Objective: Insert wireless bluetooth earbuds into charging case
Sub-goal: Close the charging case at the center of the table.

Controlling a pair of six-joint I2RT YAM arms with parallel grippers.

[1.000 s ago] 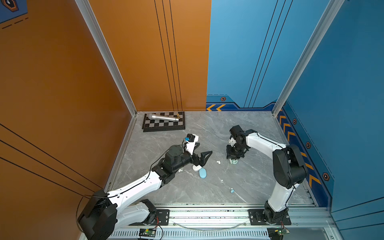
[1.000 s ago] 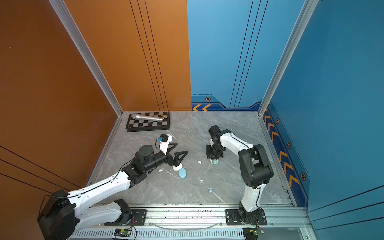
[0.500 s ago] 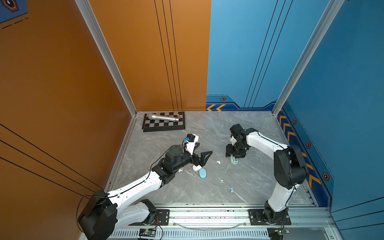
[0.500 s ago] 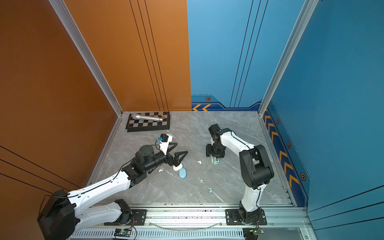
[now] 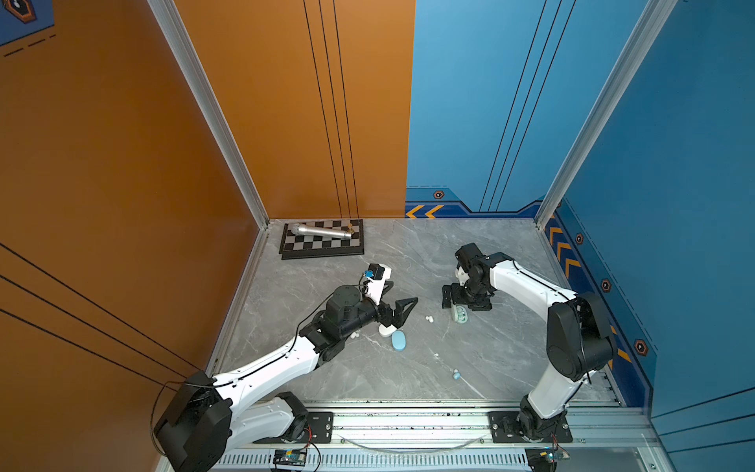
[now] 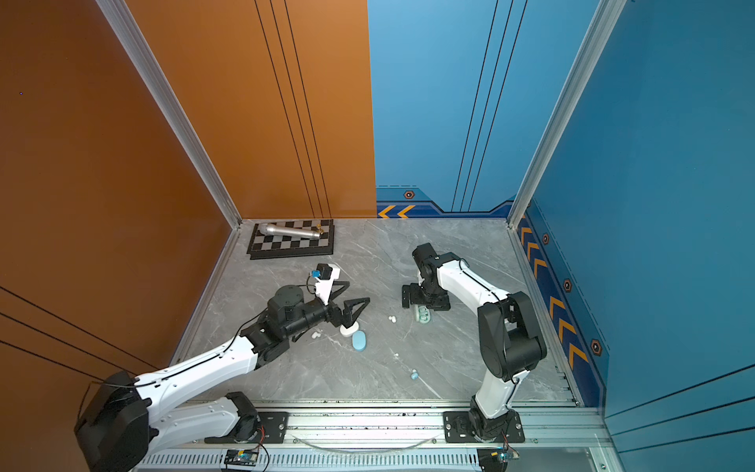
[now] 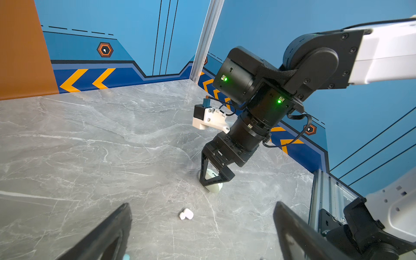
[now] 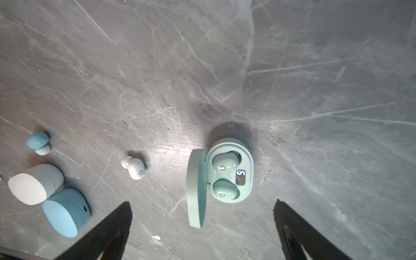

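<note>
Side-by-side, 2 mint earbuds [image 8: 225,162] span open case [image 8: 196,191] lengthwise; left end effector [image 7: 202,205], right end effector [image 8: 202,201] wide.

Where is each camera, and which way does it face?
Both top views: above the rail, looking down on the table; left arm, right arm show.
Left wrist: on the left arm, facing across the table to the right arm; own open jaws show.
Right wrist: on the right arm, facing down on the open mint case; own open jaws show.
Both wrist views share the white earbud.
</note>
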